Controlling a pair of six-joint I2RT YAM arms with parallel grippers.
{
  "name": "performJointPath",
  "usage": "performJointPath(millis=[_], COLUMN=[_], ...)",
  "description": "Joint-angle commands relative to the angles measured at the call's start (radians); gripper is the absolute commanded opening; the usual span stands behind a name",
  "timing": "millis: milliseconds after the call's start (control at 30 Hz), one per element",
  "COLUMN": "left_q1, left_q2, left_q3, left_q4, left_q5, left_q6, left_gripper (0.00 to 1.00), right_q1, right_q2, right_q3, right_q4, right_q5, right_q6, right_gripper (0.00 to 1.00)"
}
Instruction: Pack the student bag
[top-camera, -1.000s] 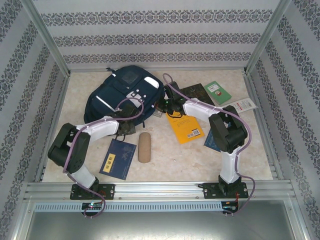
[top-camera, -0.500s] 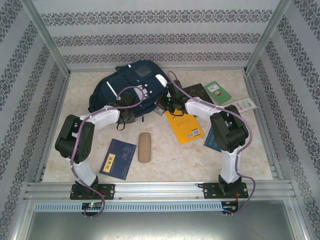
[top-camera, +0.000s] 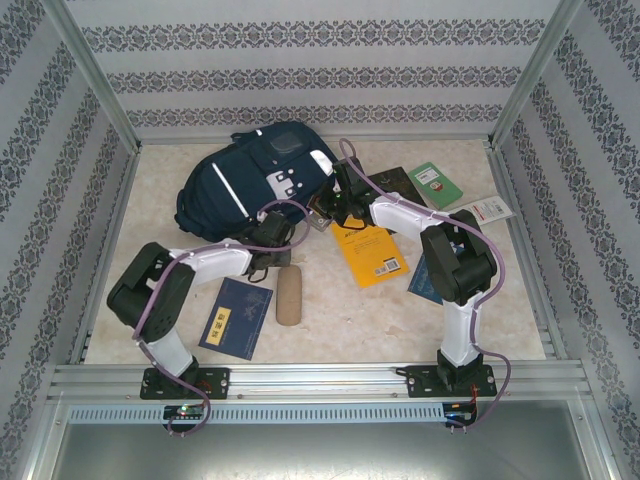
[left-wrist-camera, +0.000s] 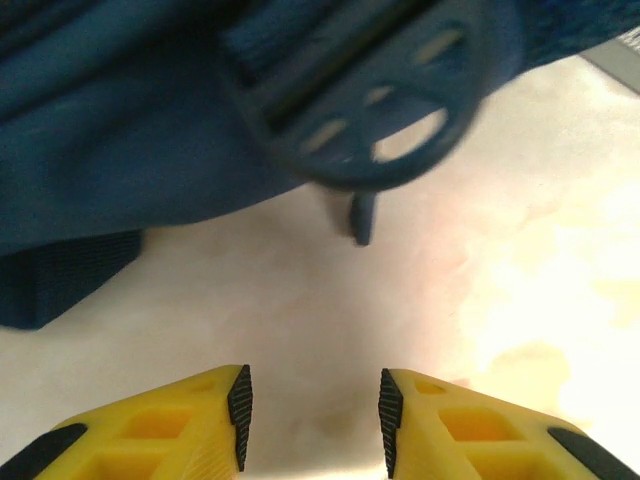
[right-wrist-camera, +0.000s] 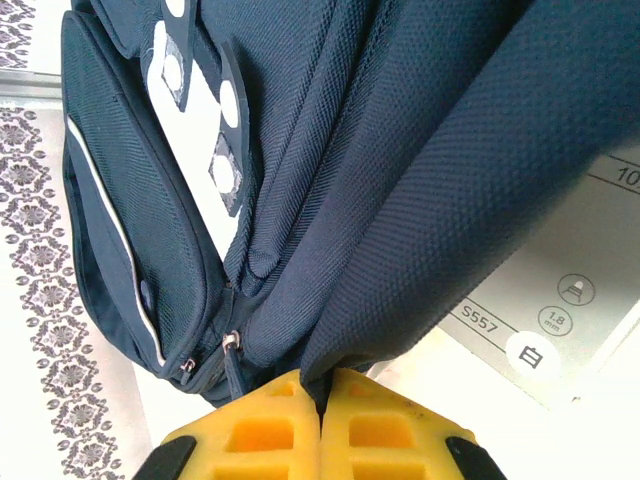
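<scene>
The student bag (top-camera: 250, 180), a large navy backpack with a thin white stripe and grey-white patches, lies at the back left of the table. My right gripper (top-camera: 336, 205) is at the bag's right end, and in the right wrist view it (right-wrist-camera: 320, 385) is shut on a fold of the bag's navy fabric (right-wrist-camera: 400, 200). My left gripper (top-camera: 270, 247) is just in front of the bag. In the left wrist view it (left-wrist-camera: 312, 395) is open over bare table, with the bag (left-wrist-camera: 120, 150) and a dark strap buckle (left-wrist-camera: 370, 120) ahead of it.
A yellow book (top-camera: 372, 255) lies mid-table, a blue notebook (top-camera: 235, 317) and a tan pencil case (top-camera: 289, 294) in front of the left arm. A dark book (top-camera: 395, 185), green book (top-camera: 434, 185) and white card (top-camera: 485, 210) lie at the back right. A white labelled box (right-wrist-camera: 560, 310) sits beside the bag.
The bag has shifted back and right with the right gripper still shut on it. The left gripper has let go, opened wider and drawn back toward the pencil case.
</scene>
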Motion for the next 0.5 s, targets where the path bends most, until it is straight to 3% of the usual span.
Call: performJointPath(millis=[0, 167, 467], left_q1=[-0.015, -0.015, -0.003], left_q2=[0.055, 0.107, 0.212], left_q3=[0.051, 0.094, 0.196], left_q4=[0.075, 0.071, 0.066], left_q5=[-0.080, -0.182, -0.235], left_q6=[-0.034, -0.064, -0.076], left_gripper=[0.42, 0.41, 0.37], right_q1=[0.009, 0.011, 0.012], right_q2=[-0.008, 0.009, 0.016], right_q3=[0.028, 0.017, -0.004], right_q4=[0.004, 0.003, 0.005], right_q5=[-0.042, -0.046, -0.056], right_q6=[0.010, 0.009, 0.011], right_gripper=[0.00, 0.00, 0.00])
